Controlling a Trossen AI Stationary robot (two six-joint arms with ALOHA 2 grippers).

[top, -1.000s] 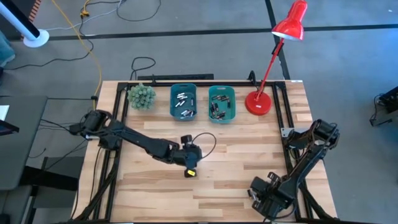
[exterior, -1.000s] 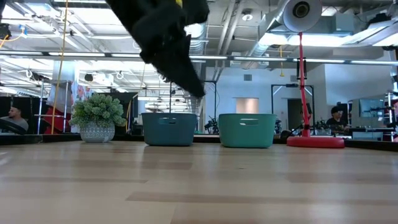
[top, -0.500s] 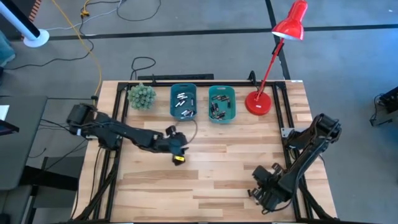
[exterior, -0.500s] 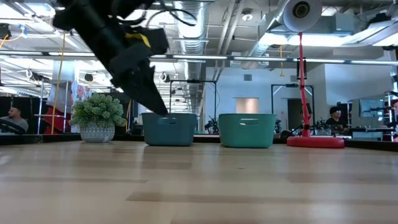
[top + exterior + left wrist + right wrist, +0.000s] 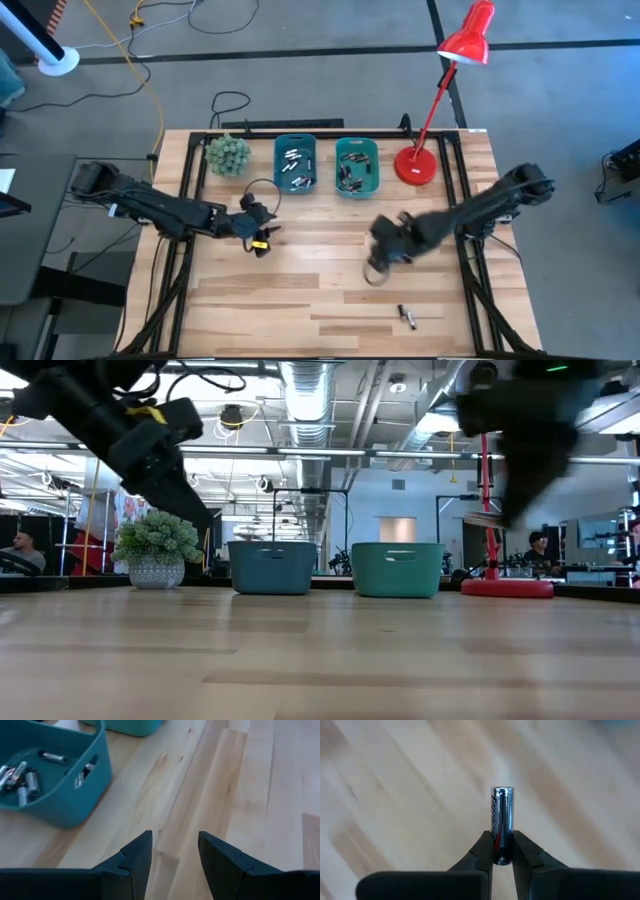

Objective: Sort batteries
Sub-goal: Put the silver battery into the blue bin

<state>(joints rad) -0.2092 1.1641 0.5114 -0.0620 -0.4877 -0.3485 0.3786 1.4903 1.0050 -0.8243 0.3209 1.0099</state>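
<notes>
- The right gripper (image 5: 502,851) hangs over the middle-right of the pale wooden tabletop (image 5: 330,300), its dark fingers pinching one silver cylindrical battery (image 5: 501,824) by its lower end, so the cell sticks out past the fingertips.
- Two more small batteries, one dark and one silver, lie together on the boards near the table's front edge, well apart from both arms.
- The left gripper (image 5: 175,851) hovers above the table's left part, jaws spread with bare wood between them, nothing held; a small yellow tag (image 5: 261,244) shows at its tip.
- At the back stand two bins side by side: a darker teal plastic bin (image 5: 295,165) and a greener teal plastic bin (image 5: 356,167), each holding loose batteries.
- A green potted plant (image 5: 228,155) stands left of the bins, and a red desk lamp (image 5: 432,110) stands right of them.
- Nothing lies between the right gripper and the bins.
</notes>
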